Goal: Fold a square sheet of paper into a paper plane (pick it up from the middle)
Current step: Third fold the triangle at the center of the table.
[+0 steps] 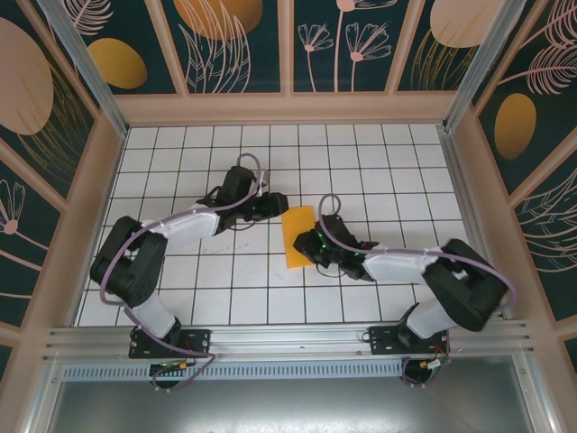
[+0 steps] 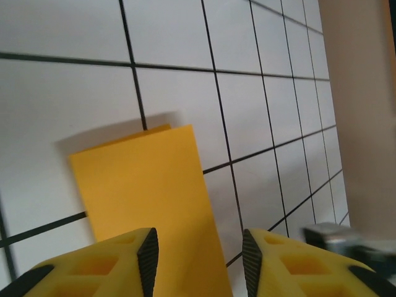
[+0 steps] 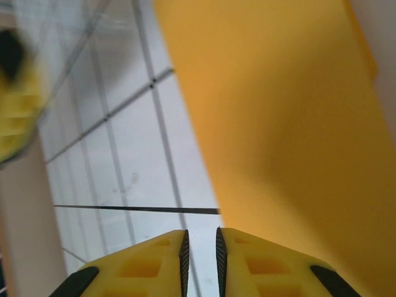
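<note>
1. Two arms built of white shells and matte black joint housings; black base blocks sit on a ribbed aluminium rail.
2. A lilac cable loops along each arm; small green lights glow near the right wrist.
3. The left gripper (image 2: 199,260) has yellow plastic fingers (image 2: 99,266) with hollow cells and black ribbed pads; the right gripper (image 3: 200,263) is built alike.

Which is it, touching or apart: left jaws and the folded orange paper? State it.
Cannot tell. In the left wrist view the left gripper stands open over the paper's near edge, but the fingertips hide whether they touch it.
</note>
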Action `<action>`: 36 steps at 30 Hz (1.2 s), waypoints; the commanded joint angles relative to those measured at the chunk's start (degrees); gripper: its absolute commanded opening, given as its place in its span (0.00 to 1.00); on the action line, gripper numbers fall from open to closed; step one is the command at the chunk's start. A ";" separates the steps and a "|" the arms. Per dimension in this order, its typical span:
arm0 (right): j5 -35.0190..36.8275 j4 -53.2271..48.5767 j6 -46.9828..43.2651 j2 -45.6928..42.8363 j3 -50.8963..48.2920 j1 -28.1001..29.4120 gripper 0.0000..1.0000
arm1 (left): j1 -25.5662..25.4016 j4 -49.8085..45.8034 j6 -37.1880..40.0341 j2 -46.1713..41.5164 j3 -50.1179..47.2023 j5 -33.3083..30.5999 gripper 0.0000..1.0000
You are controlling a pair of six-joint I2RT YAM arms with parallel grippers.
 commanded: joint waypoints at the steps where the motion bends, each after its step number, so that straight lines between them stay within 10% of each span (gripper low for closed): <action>1: 3.25 -4.14 -1.87 -5.45 -4.01 -2.87 0.25 | -0.97 -0.55 1.55 4.42 3.61 2.45 0.41; 12: -4.83 0.46 -5.01 -7.66 -9.34 -8.90 0.47 | -0.95 -1.95 3.78 13.31 7.98 -0.24 0.35; 36: -18.05 8.92 -12.70 5.81 -2.45 -14.44 0.42 | -0.98 -5.05 9.29 15.90 8.11 0.92 0.35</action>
